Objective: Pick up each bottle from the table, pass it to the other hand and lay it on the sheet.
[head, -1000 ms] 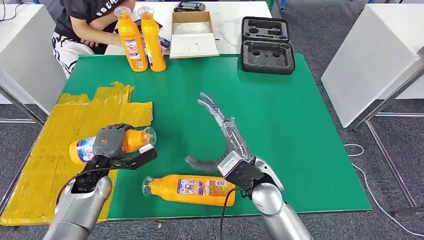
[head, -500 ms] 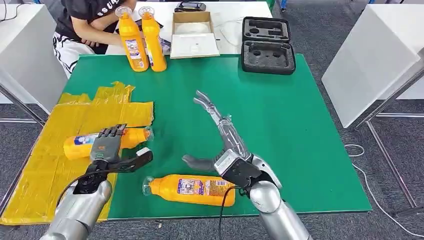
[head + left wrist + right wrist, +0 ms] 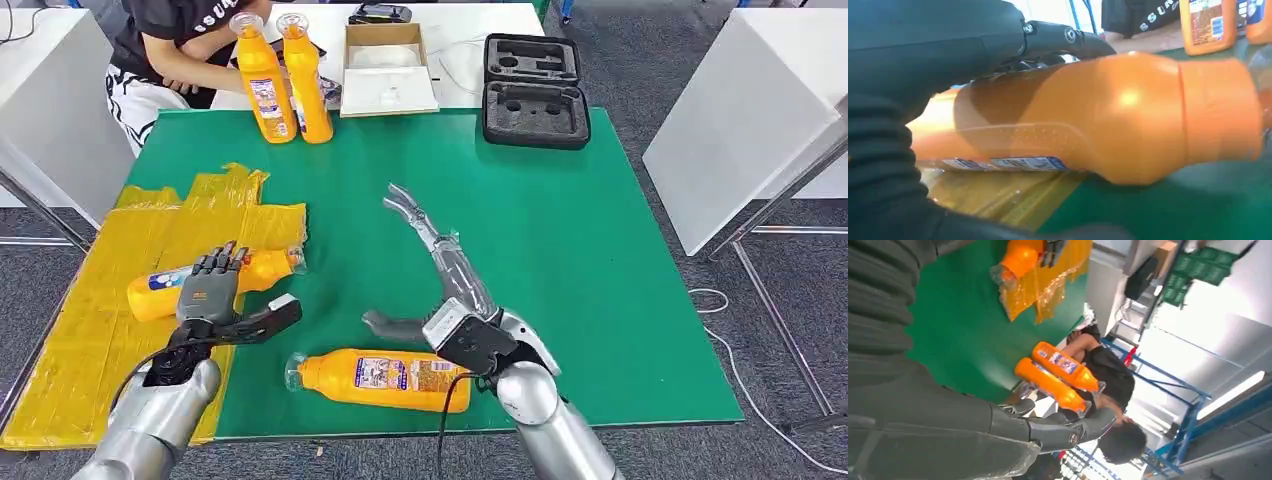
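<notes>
Left hand (image 3: pixel 212 292) fingers spread, off bottle (image 3: pixel 165 290) on sheet (image 3: pixel 100 330); right hand (image 3: pixel 440 290) open too. Bottle cd roll if nudged.

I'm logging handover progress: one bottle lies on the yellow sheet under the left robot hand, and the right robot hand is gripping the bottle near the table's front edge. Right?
Not quite. The head view shows the right robot hand open above the green table, holding nothing; the bottle near the front edge lies untouched. The rest stands: one bottle lies on the yellow sheet under the left robot hand.
</notes>
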Available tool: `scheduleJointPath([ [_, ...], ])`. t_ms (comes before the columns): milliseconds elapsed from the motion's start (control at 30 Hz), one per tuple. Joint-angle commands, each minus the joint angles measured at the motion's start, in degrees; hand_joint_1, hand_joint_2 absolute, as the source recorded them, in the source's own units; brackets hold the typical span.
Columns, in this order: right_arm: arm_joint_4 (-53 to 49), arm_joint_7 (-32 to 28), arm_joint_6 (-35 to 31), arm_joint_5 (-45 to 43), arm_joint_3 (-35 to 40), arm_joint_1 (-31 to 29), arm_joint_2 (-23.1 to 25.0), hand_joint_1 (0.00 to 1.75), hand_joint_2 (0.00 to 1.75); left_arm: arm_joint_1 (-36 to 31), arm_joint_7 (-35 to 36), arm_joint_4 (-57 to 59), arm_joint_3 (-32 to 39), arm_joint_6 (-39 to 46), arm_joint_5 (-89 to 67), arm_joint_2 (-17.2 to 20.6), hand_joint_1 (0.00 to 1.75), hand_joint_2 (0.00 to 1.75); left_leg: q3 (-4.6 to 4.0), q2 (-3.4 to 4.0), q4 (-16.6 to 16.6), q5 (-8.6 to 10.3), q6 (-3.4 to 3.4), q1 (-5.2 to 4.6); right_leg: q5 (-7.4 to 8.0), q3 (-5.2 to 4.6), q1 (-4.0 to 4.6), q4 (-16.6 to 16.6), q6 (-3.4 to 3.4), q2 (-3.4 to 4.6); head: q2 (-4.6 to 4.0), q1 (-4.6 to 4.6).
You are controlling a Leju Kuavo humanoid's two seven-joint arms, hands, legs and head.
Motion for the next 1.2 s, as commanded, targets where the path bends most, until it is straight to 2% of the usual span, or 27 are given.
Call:
scheduleJointPath([
  [33,3.89,2.46,-2.15,6.38,2.73,-2.2,-1.42,0.0,1.75,0.89,-17.35,-6.52,10.28,-7.6,22.3,-2.71,0.0,0.0,0.34,0.17,0.05,-0.17,-0.16,0.06,-0.12,0.37,0.08,-0.04,-0.05,0.04,0.0,0.02],
  [100,3.99,3.81,-2.75,12.17,4.89,-2.34,-2.53,0.0,1.75,2.69,-24.01,-13.71,13.53,-14.41,37.11,-4.18,0.0,0.0,0.39,0.24,0.1,-0.24,-0.17,0.08,-0.15,0.42,0.09,-0.01,-0.06,0.09,0.0,0.02],
  [167,4.55,6.36,-3.26,20.53,8.18,-3.02,-3.95,0.0,1.75,4.83,-25.26,-19.98,14.43,-18.21,45.76,-4.45,0.0,0.0,0.14,0.22,0.02,-0.1,-0.09,0.05,-0.02,0.14,0.05,-0.05,-0.02,0.14,0.0,0.0],
  [200,4.71,7.36,-3.67,24.7,9.83,-3.08,-4.53,0.0,1.75,5.93,-25.0,-22.46,14.04,-19.11,47.77,-4.18,0.0,0.0,0.51,0.4,0.18,-0.37,-0.22,0.11,-0.22,0.53,0.13,0.01,-0.05,0.21,0.0,0.02],
  [233,4.92,8.53,-3.37,31.09,12.58,-3.83,-6.4,0.0,1.75,6.69,-25.38,-23.91,13.76,-20.23,49.68,-4.07,0.0,0.0,0.18,0.28,0.05,-0.15,-0.11,0.07,-0.05,0.18,0.07,-0.05,-0.03,0.17,0.0,0.02],
  [267,5.03,8.61,-2.83,33.71,13.76,-3.34,-7.26,0.0,1.75,7.46,-25.78,-25.03,13.16,-20.59,50.8,-3.76,0.0,0.0,0.35,0.37,0.1,-0.26,-0.16,0.09,-0.14,0.35,0.1,-0.03,-0.04,0.21,0.0,0.0],
  [300,5.61,7.73,-1.31,35.55,15.77,-2.74,-9.2,0.0,0.0,8.27,-26.6,-25.86,13.25,-20.88,52.74,-3.85,0.0,0.0,0.28,0.31,0.01,-0.17,-0.12,0.05,-0.08,0.27,0.06,-0.08,-0.03,0.18,0.0,0.02],
  [433,8.18,7.18,-1.99,37.73,18.05,-2.6,-13.0,0.0,0.0,9.05,-27.41,-25.9,12.8,-19.84,55.48,-3.37,0.0,0.0,0.43,0.23,-0.04,-0.2,-0.14,0.06,-0.12,0.45,0.08,-0.15,-0.04,0.11,0.0,0.02],
  [733,8.18,7.22,-1.89,37.85,17.88,-3.32,-13.01,0.0,0.0,8.8,-27.4,-25.8,12.71,-19.87,55.52,-3.38,0.0,0.0,0.22,0.11,0.01,-0.12,-0.13,0.04,-0.09,0.25,0.05,-0.06,-0.05,0.02,0.0,0.02],
  [767,8.2,7.77,-1.63,37.92,18.26,-3.38,-13.6,0.0,0.0,8.57,-27.35,-25.47,12.75,-19.85,55.98,-3.35,0.0,0.0,0.55,0.21,0.13,-0.33,-0.27,0.1,-0.26,0.62,0.12,-0.01,-0.1,0.02,0.0,0.0],
  [833,9.15,8.44,-0.14,38.33,19.78,-3.68,-15.59,0.0,0.0,8.0,-27.22,-24.71,12.92,-20.06,56.83,-3.13,0.0,0.0,0.2,0.07,-0.01,-0.1,-0.12,0.03,-0.08,0.23,0.04,-0.06,-0.04,-0.01,0.0,0.0],
  [1067,15.14,8.63,2.03,38.99,24.35,-4.63,-17.73,0.0,0.0,7.12,-28.44,-20.32,13.34,-19.89,59.12,-2.39,0.0,0.0,0.29,0.08,-0.05,-0.11,-0.12,0.02,-0.08,0.32,0.03,-0.1,-0.04,0.0,0.0,0.0],
  [1100,15.98,9.04,2.03,38.32,24.73,-5.1,-17.75,0.0,0.0,6.84,-28.75,-19.53,13.21,-19.79,59.47,-2.28,0.0,1.75,0.46,0.12,0.0,-0.2,-0.18,0.05,-0.16,0.51,0.07,-0.1,-0.06,0.0,0.0,0.02],
  [1167,17.23,9.5,2.17,37.85,25.13,-5.46,-17.53,0.0,0.0,6.33,-28.87,-18.65,13.11,-19.77,59.82,-2.18,0.0,1.75,0.23,0.06,-0.04,-0.08,-0.12,0.02,-0.06,0.26,0.03,-0.08,-0.04,-0.01,0.0,0.02],
  [1200,17.74,9.73,2.12,37.56,25.13,-5.37,-17.41,0.0,0.0,6.13,-28.92,-18.21,13.05,-19.72,59.96,-2.13,0.0,1.75,0.62,0.15,0.06,-0.29,-0.27,0.08,-0.24,0.69,0.11,-0.06,-0.09,-0.03,0.0,0.02],
])
